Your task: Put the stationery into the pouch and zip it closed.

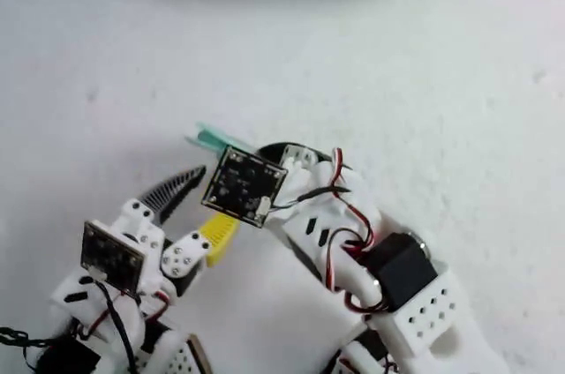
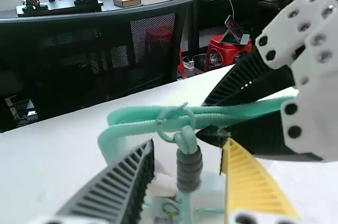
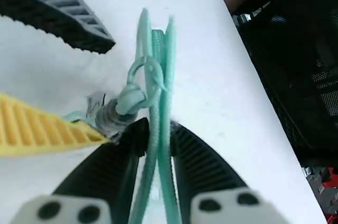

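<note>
White table [image 1: 353,56] takes up the high view, w/ a dark strip of room along its far edge. Beyond the pouch, in the L wrist view, stands a black mesh chair [image 2: 95,49], w/ desks farther back.

R arm [image 1: 415,295] comes at the pouch from the near-right side of the table. Its camera board [image 1: 243,184] sits over most of the pouch, so just a teal corner pokes out past it. L arm [image 1: 115,277] sits on the near-left side of the pouch.

Pouch [image 2: 142,115] is teal and lies on the table roughly mid-surface, near both arms. Two teal zip edges run side by side; can't tell if they're joined.

R gripper [image 3: 158,129]: black fingers closed narrow, pinching the pouch's zip edge btwn them.

L gripper [image 2: 187,150]: fingers spread apart. Grey finger [image 2: 119,187] and yellow finger are both on the same side of the pouch, the side where the zip pull hangs. Yellow finger is just beside R gripper.

Zip pull [image 2: 188,167] is a teal cord loop w/ a grey ferrule. It hangs off the pouch's zip edge, btwn L gripper's two fingers. Can't tell if either finger touches it. In the R wrist view the pull sits right next to R gripper's fingertips.
</note>
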`<state>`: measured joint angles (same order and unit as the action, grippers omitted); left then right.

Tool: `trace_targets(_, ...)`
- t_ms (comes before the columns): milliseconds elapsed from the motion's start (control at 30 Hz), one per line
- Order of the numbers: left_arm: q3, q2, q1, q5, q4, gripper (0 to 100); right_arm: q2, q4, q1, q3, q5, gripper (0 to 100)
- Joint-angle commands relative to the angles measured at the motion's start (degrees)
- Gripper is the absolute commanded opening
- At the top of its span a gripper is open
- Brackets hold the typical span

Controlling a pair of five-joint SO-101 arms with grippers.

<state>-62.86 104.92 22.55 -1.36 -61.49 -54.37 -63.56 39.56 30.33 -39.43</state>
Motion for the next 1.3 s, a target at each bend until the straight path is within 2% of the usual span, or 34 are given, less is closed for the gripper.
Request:
trace_targets(0,3.2,-0.4,-4.0,-0.8,-1.1,23,0.0,2.1,-3.4,-0.7,-1.1,1.8)
trace_targets(167,11.9,-0.4,-10.3,-1.1,-7.7,23,-0.1,0.7,-8.4,-2.7,-1.7,1.8)
trace_targets(233,11.7,-0.4,-11.4,-1.4,-7.5,23,-0.1,-1.5,-7.9,-4.8,-4.4,1.8)
trace_targets(300,9.8,-0.5,-12.0,-4.7,-6.2,23,-0.1,-4.7,-6.1,-7.4,-7.0,1.8)
trace_targets(400,5.5,-0.5,-12.4,-10.4,-3.8,32,0.2,-10.2,-4.4,-11.7,-11.9,1.8)
trace_targets(467,3.3,-0.5,-12.4,-11.2,-3.4,39,0.4,-13.3,-4.3,-14.7,-15.6,1.8)
trace_targets(500,2.5,-0.5,-12.4,-11.5,-3.3,38,0.5,-14.3,-4.3,-15.9,-17.2,1.8)
trace_targets(600,1.6,-0.5,-11.9,-15.4,-3.3,38,0.5,-16.0,-4.3,-19.1,-22.2,1.8)
trace_targets(700,1.6,-0.5,-11.8,-16.0,-3.1,38,1.7,-17.7,-3.6,-20.8,-25.8,1.8)
trace_targets(933,-1.0,-0.5,-6.5,-16.1,-1.8,38,7.8,-30.3,4.2,-30.6,-36.0,1.8)
trace_targets(1067,-5.5,-0.5,-6.2,-15.8,1.3,38,8.4,-34.9,7.6,-37.7,-38.8,1.8)
trace_targets(1267,-7.0,-0.5,-2.9,-15.7,2.6,38,8.6,-34.9,10.6,-37.7,-39.3,1.8)
